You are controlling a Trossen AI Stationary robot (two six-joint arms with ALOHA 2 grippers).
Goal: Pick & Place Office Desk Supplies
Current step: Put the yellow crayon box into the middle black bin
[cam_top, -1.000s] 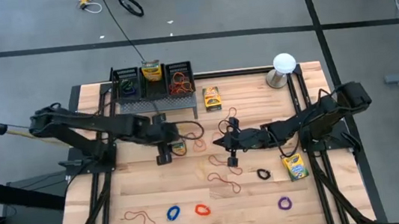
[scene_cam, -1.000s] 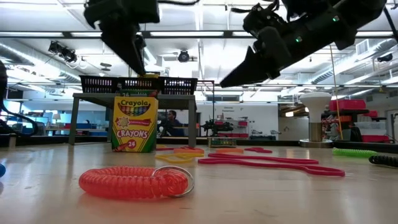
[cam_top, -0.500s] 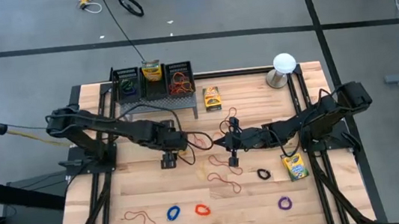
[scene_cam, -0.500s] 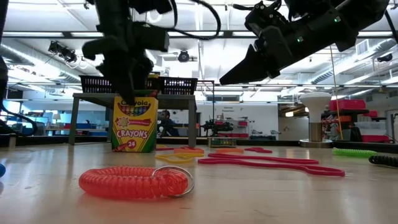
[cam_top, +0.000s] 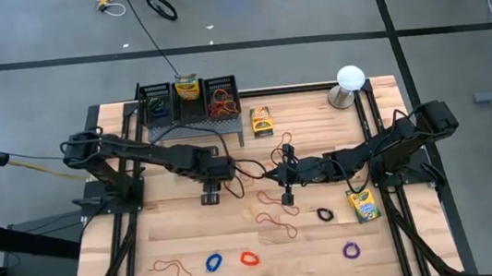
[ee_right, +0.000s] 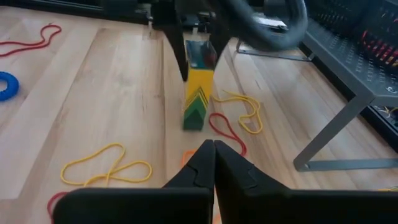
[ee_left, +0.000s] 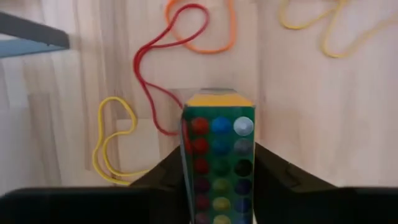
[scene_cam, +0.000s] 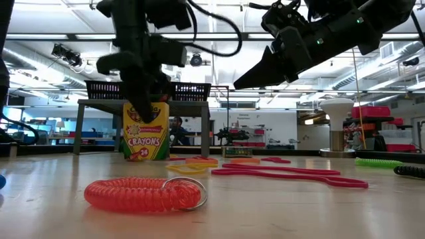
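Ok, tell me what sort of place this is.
Probably a robotics lab or workshop: a slatted wooden worktable on a metal frame, grey concrete floor with loose cables, and open ceiling ducts and strip lights beyond the table.

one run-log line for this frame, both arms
left gripper: fingers astride upright crayon box, grip not confirmed | right gripper: shut, empty, hovering mid-table | box: standing on table

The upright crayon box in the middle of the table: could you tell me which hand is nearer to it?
Left. The left hand is down around the upright crayon box, a finger on each side. The right hand, shut, hovers off to the side, clear of it.
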